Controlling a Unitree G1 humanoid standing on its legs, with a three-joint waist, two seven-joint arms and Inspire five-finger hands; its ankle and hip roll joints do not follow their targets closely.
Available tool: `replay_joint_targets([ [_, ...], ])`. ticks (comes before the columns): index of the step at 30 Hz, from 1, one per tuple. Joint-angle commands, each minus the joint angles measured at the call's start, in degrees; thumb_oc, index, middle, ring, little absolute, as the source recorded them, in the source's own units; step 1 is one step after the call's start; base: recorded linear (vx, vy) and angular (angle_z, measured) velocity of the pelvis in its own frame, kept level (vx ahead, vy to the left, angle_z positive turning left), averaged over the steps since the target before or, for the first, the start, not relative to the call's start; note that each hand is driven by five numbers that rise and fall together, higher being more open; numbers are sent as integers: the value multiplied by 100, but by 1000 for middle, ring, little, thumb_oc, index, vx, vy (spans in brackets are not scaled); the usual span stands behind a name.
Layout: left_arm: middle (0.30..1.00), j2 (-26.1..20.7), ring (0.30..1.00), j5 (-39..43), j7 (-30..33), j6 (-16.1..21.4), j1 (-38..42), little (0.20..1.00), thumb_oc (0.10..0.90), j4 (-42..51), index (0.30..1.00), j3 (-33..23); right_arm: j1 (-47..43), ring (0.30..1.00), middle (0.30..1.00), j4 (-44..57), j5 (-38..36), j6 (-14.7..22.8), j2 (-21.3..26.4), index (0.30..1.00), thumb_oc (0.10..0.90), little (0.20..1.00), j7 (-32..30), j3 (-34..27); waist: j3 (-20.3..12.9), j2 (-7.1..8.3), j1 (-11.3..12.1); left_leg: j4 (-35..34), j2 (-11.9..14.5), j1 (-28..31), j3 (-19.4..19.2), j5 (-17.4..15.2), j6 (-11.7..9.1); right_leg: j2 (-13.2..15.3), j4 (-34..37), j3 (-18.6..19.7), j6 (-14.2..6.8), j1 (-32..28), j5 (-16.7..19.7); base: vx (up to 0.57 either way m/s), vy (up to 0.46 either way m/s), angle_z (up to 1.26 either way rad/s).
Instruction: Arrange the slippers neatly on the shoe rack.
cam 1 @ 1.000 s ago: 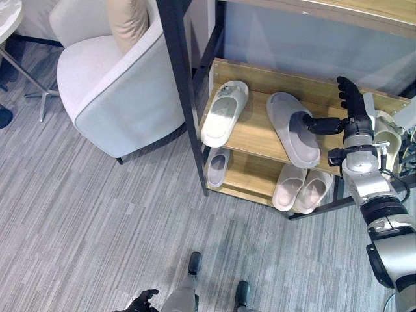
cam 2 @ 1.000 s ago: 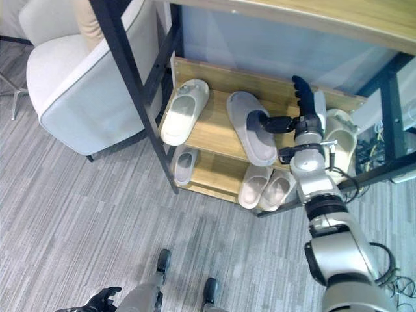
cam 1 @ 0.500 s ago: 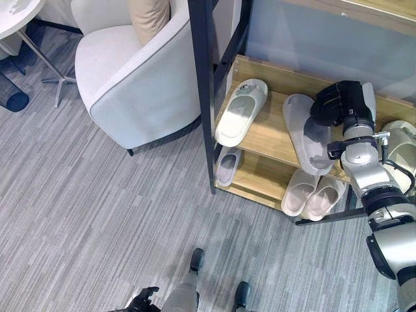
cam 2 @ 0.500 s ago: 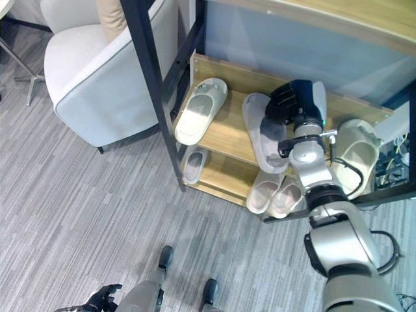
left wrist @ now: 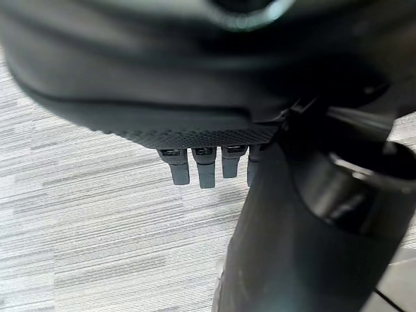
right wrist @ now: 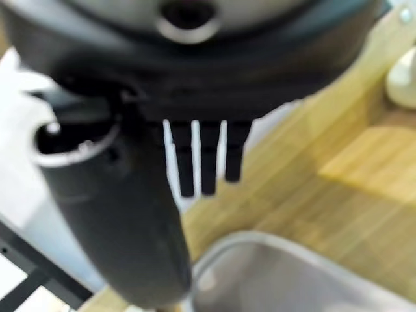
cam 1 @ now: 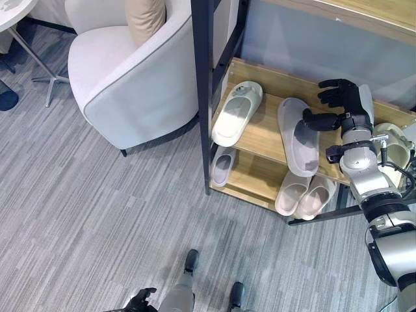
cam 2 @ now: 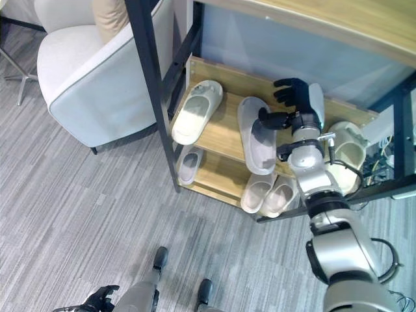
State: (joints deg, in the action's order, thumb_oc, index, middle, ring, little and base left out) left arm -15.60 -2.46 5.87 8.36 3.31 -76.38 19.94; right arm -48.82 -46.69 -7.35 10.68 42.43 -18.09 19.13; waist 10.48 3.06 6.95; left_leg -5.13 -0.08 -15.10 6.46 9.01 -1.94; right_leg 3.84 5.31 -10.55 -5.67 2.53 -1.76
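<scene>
A grey slipper (cam 1: 298, 135) lies lengthwise on the upper shelf (cam 1: 266, 133) of the wooden shoe rack (cam 2: 224, 170), its toe reaching the shelf's front edge; bare wood separates it from a cream slipper (cam 1: 238, 112) near the black upright post (cam 1: 201, 91), and another cream slipper (cam 1: 390, 144) sits at the shelf's far right end. The right hand (cam 1: 341, 101) hovers over the grey slipper's heel end, fingers spread and loosely bent, thumb resting at the slipper's edge, clasping nothing; the silver-grey forearm reaches in from the lower right. On the lower shelf, 1 small slipper (cam 1: 221, 166) sits apart from a pair of pale slippers (cam 1: 303, 194) lying side by side, touching. The left hand (cam 1: 141, 301) hangs low over the grey striped carpet (cam 1: 84, 214), fingers relaxed. A white armchair (cam 1: 127, 78) with a tan cushion (cam 1: 144, 18) stands just beside the rack.
</scene>
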Motion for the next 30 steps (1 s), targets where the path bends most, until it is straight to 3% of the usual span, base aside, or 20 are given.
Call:
replay_joint_targets([
  [1, 900, -16, 900, -71, 49, 2, -23, 900, 800, -267, 900, -82, 75, 900, 900, 499, 117, 347, 483, 900, 800, 900, -227, -189, -338, 154, 76, 13, 15, 442, -380, -734, -195, 338, -31, 310, -324, 343, 138, 0, 0, 0],
  [11, 900, 11, 900, 695, 105, 140, 311, 900, 800, 168, 900, -324, 531, 900, 900, 228, 12, 243, 253, 900, 800, 900, -89, -322, -338, 250, 66, 13, 23, 412, -365, -733, -211, 330, -31, 272, -307, 377, 140, 2, -4, 0],
  [27, 900, -130, 900, 759, 131, 153, 241, 900, 800, -67, 900, -316, -331, 900, 900, -274, -224, 272, 307, 900, 800, 900, -256, -80, -306, 175, 151, 13, 16, 96, -373, -633, -250, 324, -31, 275, -304, 694, 211, 1, 0, 0],
  [30, 900, -183, 900, 986, 167, 319, 520, 900, 800, 343, 900, -147, -422, 900, 900, -361, -356, 313, 250, 900, 800, 900, -263, -25, -294, 166, 153, 13, 0, 56, -358, -624, -258, 330, -31, 260, -306, 716, 213, 5, -1, 1],
])
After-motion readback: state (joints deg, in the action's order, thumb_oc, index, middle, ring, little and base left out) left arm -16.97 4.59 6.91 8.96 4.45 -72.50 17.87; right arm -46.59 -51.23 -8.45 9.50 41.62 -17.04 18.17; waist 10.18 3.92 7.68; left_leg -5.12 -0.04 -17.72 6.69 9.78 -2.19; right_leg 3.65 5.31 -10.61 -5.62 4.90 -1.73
